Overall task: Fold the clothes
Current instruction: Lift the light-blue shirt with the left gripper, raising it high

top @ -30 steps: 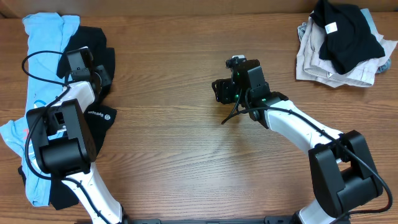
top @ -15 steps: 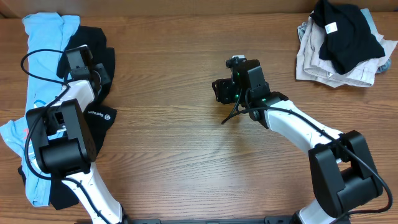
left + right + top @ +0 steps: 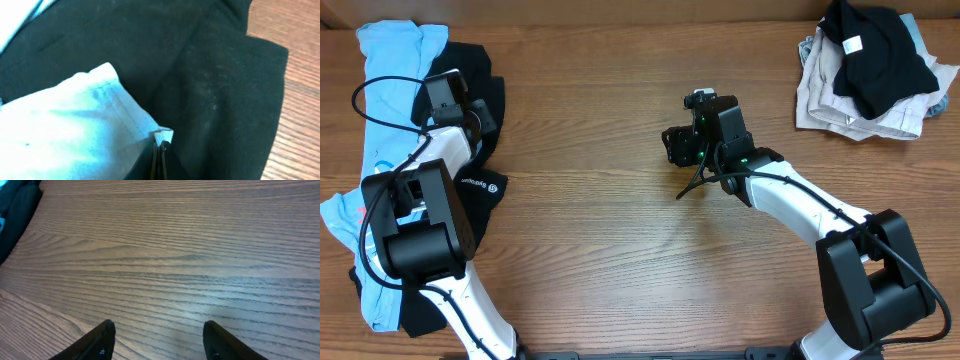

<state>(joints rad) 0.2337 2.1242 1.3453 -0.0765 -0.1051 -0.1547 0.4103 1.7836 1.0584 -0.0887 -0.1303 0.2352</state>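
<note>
A light blue T-shirt (image 3: 390,60) lies crumpled along the table's left edge, partly over a black garment (image 3: 472,60) that has a small white logo (image 3: 486,185). My left gripper (image 3: 438,98) sits low on this heap. In the left wrist view its jaws (image 3: 161,147) are shut on a hemmed corner of the blue T-shirt (image 3: 75,120), with black cloth (image 3: 215,75) all round. My right gripper (image 3: 678,145) hovers over bare wood at the table's middle. Its fingers (image 3: 106,332) stand apart with nothing between them (image 3: 159,330).
A second pile of clothes (image 3: 870,70), black over beige and white, lies at the back right corner. Bare wooden tabletop (image 3: 620,250) spans the space between the arms. A dark cloth edge (image 3: 15,210) shows at the right wrist view's top left.
The left gripper's jaws have closed onto the corner of the blue T-shirt. The right arm has not moved.
</note>
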